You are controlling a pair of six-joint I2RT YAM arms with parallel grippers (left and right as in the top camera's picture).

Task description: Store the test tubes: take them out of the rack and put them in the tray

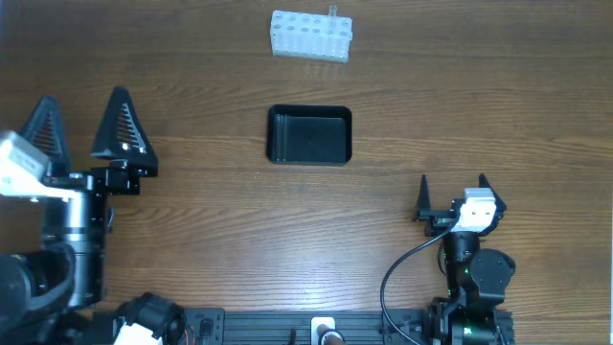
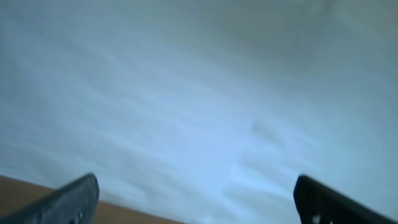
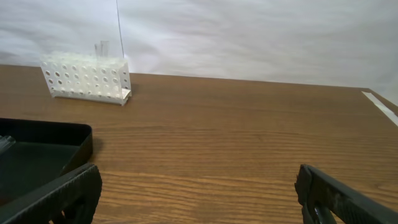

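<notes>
One clear test tube [image 1: 333,11] stands upright in the white perforated rack [image 1: 311,35], near the rack's far right corner; it rises above the rack's top in the right wrist view [image 3: 101,48]. The rack [image 3: 87,78] sits close to the far edge of the wooden surface [image 1: 192,240], about midway along that edge. The black tray [image 1: 309,135] lies on the middle of the surface, on the near side of the rack and well apart from it; what it holds cannot be told. The right hand [image 1: 452,182] is toward the near edge, right of the tray and apart from it, its fingers spread with nothing between them [image 3: 199,199]. The left hand [image 1: 84,129] is by the left edge, lifted, fingers wide apart and holding nothing; in its own wrist view the hand [image 2: 205,205] faces a pale backdrop [image 2: 199,93].
</notes>
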